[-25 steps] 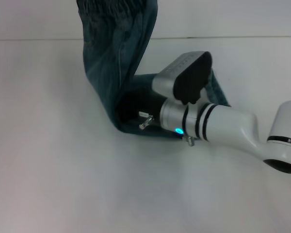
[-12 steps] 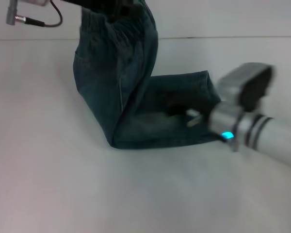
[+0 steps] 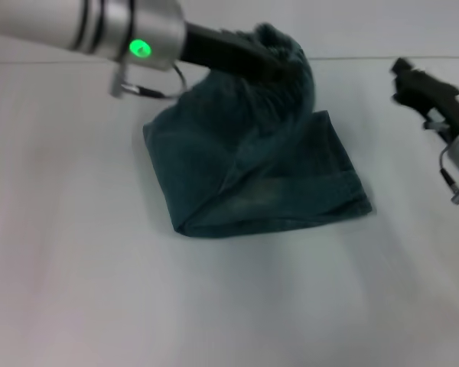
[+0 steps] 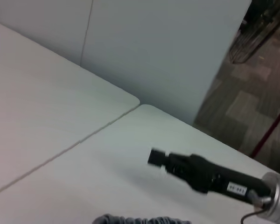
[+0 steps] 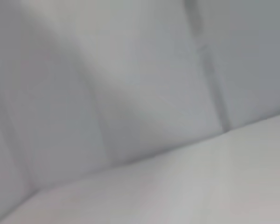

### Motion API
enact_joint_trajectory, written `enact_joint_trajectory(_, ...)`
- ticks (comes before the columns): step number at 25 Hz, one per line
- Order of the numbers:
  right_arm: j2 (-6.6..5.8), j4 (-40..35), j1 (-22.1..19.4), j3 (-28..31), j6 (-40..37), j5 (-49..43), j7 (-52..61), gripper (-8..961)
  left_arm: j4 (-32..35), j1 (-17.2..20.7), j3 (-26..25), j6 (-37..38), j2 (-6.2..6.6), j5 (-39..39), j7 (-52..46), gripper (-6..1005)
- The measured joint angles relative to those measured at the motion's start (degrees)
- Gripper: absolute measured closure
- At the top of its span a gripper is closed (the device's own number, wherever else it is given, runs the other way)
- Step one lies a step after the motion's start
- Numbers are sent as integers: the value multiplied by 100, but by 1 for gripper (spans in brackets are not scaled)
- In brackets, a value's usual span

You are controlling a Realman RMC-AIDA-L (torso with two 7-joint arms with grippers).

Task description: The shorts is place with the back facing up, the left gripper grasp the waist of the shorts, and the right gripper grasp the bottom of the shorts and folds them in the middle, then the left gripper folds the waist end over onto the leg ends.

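At centre of the pale white surface (image 3: 76,267), the blue-green washed denim shorts (image 3: 268,183) lie folded, the waist end now carried low over the leg ends rather than hanging upright as a second ago. Slim black left gripper (image 3: 269,63), fingers clamped on the bunched waistband, is laying it down; the final fold appears nearly complete. Black right gripper (image 3: 410,76) on its silver wrist has withdrawn well apart to the right, holding nothing; its fingers are shut. Beyond the surface: grey wall, patterned carpet.

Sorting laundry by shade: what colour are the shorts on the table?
Dark blue-green denim, the shorts show best in the head view.
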Motion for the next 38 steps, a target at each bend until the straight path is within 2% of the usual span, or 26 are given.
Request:
enact_joint_trajectory(1,0,0,-19,11,-49,191,-3,942,0,0,0,0,0,0,0,883)
enact_joint_trajectory(2,1,1,-27,18,-70,282,-4,942,-596,-24,384,-522,14,-430,88,878)
enact_joint_trajectory(3,4,-2,-33,24,-88,372,-5,942,-709,-24,457,-656,11,-503,105,873)
enact_joint_trajectory(8,3,-12,-31,15,-85,394,0,940,-905,150,665,-864,2,-901,177,820)
enact_joint_trajectory(14,-26,-74,19,-278,-185,143,229,939,-521,869,617,-629,25,-1918,635,702)
enact_joint_trajectory(17,-45,-426,67,-825,-336,-227,884,922,-222,1449,521,-406,25,-2312,854,643)
enact_joint_trajectory(20,-45,-1006,57,-1527,-709,-658,1994,873,-141,1914,186,-57,52,-2566,1047,443)
enact_joint_trajectory(22,-62,-1422,-36,-2013,-1309,-916,2662,841,-149,2334,-305,521,143,-2656,1243,346)
enact_joint_trajectory(23,-79,-1703,-103,-2261,-1707,-1019,3004,825,-149,2334,-305,521,143,-2656,1243,298)
enact_joint_trajectory(27,-151,-2954,-421,-3066,-3070,-1377,4251,760,-147,2812,-807,1141,285,-2472,1446,136)
enact_joint_trajectory(30,-238,-3769,-679,-3377,-3994,-1758,4851,642,-129,3028,-1059,1496,373,-2062,1593,38)
enact_joint_trajectory(33,-301,-4187,-942,-3393,-4451,-2077,5055,524,-81,3100,-1314,1777,417,-1458,1642,38)
enact_joint_trajectory(35,-365,-4260,-1159,-3412,-4510,-2111,5061,277,-68,3108,-1418,1855,424,-1164,1638,38)
enact_joint_trajectory(38,-405,-4259,-1457,-3412,-4430,-2115,5039,170,-68,3116,-1442,1875,424,-981,1627,38)
